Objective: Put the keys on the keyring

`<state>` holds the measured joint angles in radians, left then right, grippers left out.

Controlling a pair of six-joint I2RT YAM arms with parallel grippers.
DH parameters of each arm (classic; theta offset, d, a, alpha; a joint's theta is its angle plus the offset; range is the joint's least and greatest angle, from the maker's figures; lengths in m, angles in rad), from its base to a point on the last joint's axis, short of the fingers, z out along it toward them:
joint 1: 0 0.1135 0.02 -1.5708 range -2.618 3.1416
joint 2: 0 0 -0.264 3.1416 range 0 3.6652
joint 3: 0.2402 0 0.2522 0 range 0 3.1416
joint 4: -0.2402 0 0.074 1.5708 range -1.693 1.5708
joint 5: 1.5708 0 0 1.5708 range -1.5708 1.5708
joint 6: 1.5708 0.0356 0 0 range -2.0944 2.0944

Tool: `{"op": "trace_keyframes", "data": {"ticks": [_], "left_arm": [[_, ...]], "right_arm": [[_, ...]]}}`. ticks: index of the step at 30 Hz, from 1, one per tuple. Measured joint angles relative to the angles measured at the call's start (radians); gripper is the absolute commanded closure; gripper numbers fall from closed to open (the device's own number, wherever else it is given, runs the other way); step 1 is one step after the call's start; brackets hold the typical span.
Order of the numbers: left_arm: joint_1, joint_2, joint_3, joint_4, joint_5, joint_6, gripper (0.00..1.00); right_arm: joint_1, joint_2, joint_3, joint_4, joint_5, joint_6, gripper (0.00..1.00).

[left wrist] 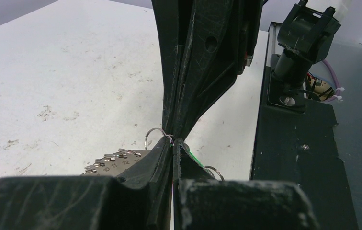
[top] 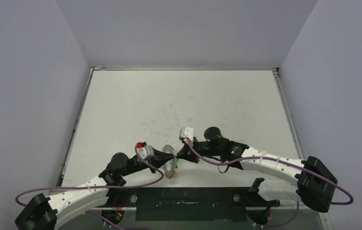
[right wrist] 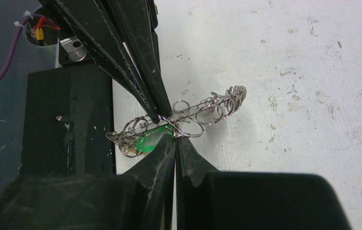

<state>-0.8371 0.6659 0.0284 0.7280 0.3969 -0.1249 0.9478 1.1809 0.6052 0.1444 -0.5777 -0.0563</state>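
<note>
Above white table (top: pixel 179 96), near side | I hold silvery loop-fringed metal keyring (right wrist: pixel 208 108) on edge for threading, left gripper (left wrist: pixel 173 143) clamped | right gripper (right wrist: pixel 175 140) pinched together beside green-headed key (right wrist: pixel 150 140).

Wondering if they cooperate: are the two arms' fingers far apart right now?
No, the left fingers and the right fingers meet nearly tip to tip at the keyring.

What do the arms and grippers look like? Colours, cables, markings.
White shells, black joints on left arm and right arm, purple cable looping along each. Black, scuffed left gripper and right gripper: two flat fingers tapering to points. White camera block on each wrist; the left one has a red tab.
</note>
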Motion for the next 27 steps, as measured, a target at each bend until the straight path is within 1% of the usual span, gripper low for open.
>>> {"op": "trace_keyframes", "data": {"ticks": [13, 27], "left_arm": [[0.0, -0.041, -0.002, -0.063, -0.016, 0.01, 1.0], [0.0, -0.041, -0.006, -0.074, -0.024, 0.017, 1.0]], "right_arm": [[0.001, 0.026, -0.002, 0.004, 0.021, -0.014, 1.0], [0.002, 0.054, -0.009, 0.037, 0.042, -0.006, 1.0]]}}
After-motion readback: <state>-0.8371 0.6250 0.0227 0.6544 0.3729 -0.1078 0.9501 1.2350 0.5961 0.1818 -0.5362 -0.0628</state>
